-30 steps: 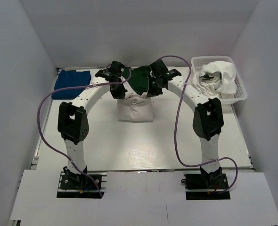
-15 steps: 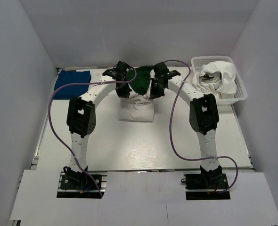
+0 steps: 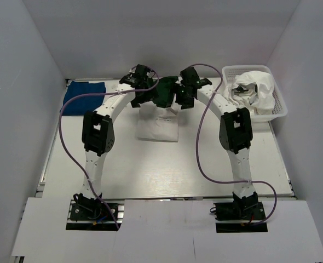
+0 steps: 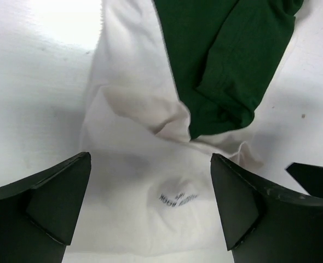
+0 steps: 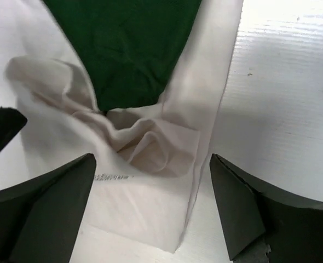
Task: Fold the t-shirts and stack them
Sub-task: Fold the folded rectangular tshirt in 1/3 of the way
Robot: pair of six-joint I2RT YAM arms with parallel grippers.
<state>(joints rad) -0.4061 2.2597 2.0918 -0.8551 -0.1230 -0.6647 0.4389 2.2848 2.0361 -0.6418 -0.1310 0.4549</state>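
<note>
The white t-shirt with dark green sleeves (image 3: 157, 129) lies folded at the back middle of the table, its green sleeves (image 3: 164, 94) bunched at the far end. My left gripper (image 3: 144, 94) and right gripper (image 3: 182, 96) hover over that far end, both open and empty. In the left wrist view the left gripper (image 4: 150, 205) spreads wide above white cloth (image 4: 134, 137), beside a green sleeve (image 4: 221, 60). The right gripper (image 5: 153, 208) likewise stands wide over a crumpled white fold (image 5: 150, 145), below the green sleeve (image 5: 128, 49). The blue t-shirt (image 3: 84, 96) lies folded at the back left.
A white mesh basket (image 3: 280, 104) at the back right holds a crumpled white garment (image 3: 254, 90). White walls enclose the table on three sides. Purple cables loop from both arms.
Both grippers have opened and let go of the green-sleeved end of the tee, which now rests on the table. Both arms have reached farther back.
</note>
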